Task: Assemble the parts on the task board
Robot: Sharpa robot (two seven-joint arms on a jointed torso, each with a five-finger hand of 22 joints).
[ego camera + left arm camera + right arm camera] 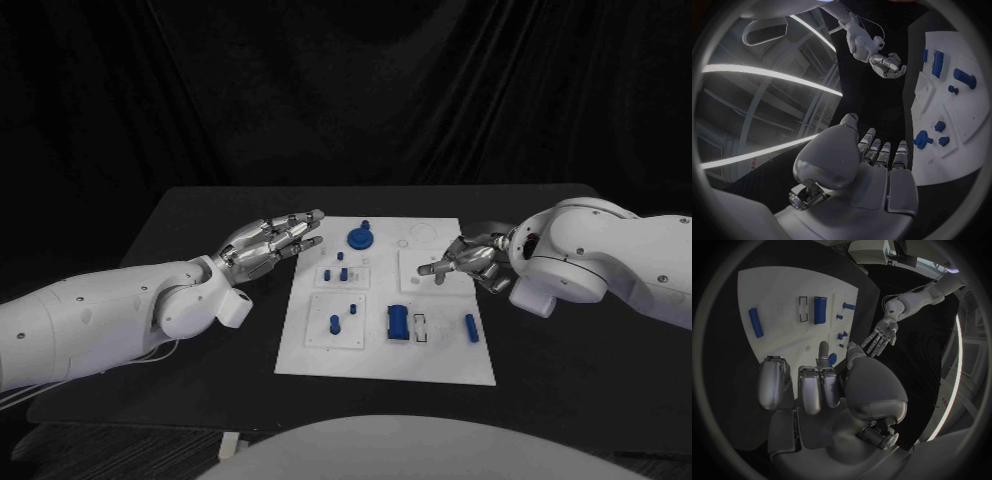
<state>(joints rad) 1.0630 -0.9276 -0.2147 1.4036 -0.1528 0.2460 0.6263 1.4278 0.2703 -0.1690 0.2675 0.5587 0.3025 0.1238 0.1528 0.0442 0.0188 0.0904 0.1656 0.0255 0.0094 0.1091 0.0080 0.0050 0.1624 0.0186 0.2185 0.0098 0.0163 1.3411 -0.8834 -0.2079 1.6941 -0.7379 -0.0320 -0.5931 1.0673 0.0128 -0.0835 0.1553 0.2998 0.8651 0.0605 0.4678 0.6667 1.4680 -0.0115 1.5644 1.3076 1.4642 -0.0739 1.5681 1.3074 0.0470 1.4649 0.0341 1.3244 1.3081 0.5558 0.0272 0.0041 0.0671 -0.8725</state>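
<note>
The white task board (433,360) lies mid-table. On it are a blue round disc with a knob (359,237), small blue pegs (339,273), one more peg (335,323), a blue block (395,323) beside a black-outlined slot (420,327), and a long blue bar (470,327). My left hand (271,243) hovers just off the board's far left corner, fingers stretched out and holding nothing. My right hand (464,260) hangs over the board's right side with its fingers curled in; nothing shows in them. In the right wrist view one fingertip (823,350) shows beside the disc.
The black table (188,220) extends on both sides of the board. My white forearms come in from either side, the right one (606,260) bulky beside the board's right edge.
</note>
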